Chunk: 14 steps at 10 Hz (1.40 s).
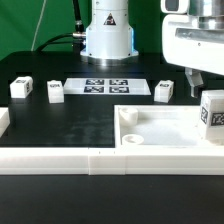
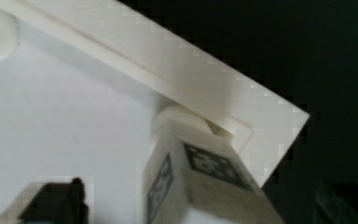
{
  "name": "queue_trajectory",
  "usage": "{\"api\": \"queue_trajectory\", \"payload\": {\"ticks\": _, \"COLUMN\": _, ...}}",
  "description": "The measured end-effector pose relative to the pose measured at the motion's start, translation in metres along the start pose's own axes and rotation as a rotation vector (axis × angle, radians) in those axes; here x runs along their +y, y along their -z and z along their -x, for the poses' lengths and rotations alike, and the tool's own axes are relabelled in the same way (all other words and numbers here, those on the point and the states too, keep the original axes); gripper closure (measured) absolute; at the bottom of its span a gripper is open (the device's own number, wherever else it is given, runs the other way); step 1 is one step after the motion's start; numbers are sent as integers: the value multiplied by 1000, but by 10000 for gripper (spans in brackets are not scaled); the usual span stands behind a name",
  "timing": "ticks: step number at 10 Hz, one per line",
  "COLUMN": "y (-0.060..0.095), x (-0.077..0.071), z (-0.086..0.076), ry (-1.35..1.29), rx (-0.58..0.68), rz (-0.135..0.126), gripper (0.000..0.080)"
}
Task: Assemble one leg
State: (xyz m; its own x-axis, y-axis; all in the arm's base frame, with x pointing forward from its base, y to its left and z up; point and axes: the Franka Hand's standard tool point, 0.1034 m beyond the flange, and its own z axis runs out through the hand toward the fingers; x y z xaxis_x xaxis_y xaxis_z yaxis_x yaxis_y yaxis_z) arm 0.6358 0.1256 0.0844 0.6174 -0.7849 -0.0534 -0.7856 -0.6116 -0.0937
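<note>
My gripper (image 1: 207, 92) comes down at the exterior view's right and is open over one leg (image 1: 211, 112), a small white block with a black-and-white tag. The leg stands upright at the right corner of the large white square panel (image 1: 165, 128). In the wrist view the leg (image 2: 197, 165) sits between my dark fingers (image 2: 55, 202), and its far end is at the panel's corner socket (image 2: 220, 128). I cannot tell whether it is seated. Three more legs lie on the black table: two at the left (image 1: 20, 88) (image 1: 54, 92), one nearer the middle (image 1: 164, 90).
The marker board (image 1: 105, 86) lies flat in front of the robot base (image 1: 108, 35). A long white wall (image 1: 80, 160) runs along the table's front edge and joins the panel. A round socket (image 1: 130, 139) shows in the panel's near left corner.
</note>
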Motion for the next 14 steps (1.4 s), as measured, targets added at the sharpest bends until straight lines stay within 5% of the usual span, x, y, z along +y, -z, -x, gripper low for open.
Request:
{"api": "queue_trajectory", "payload": {"ticks": 4, "y": -4, "x": 2, "z": -13, "ry": 488, "rx": -18, "rz": 16, "gripper": 150}}
{"api": "queue_trajectory", "payload": {"ticks": 5, "y": -4, "x": 2, "z": -15, "ry": 566, "rx": -19, "rz": 27, "gripper": 150}}
{"api": "queue_trajectory", "payload": {"ticks": 7, "y": -3, "x": 0, "z": -15, "ry": 847, "rx": 11, "rz": 92, "gripper": 150}}
{"api": "queue_trajectory", "payload": {"ticks": 9, "y": -3, "x": -1, "z": -15, "ry": 892, "rx": 11, "rz": 90, "gripper": 150}}
{"api": "queue_trajectory", "payload": {"ticks": 12, "y": -3, "x": -1, "z": -15, "ry": 892, "rx": 10, "rz": 90, "gripper": 508}}
{"api": "queue_trajectory", "payload": {"ticks": 14, "y": -3, "x": 0, "z": -15, "ry": 855, "rx": 12, "rz": 89, "gripper": 508}}
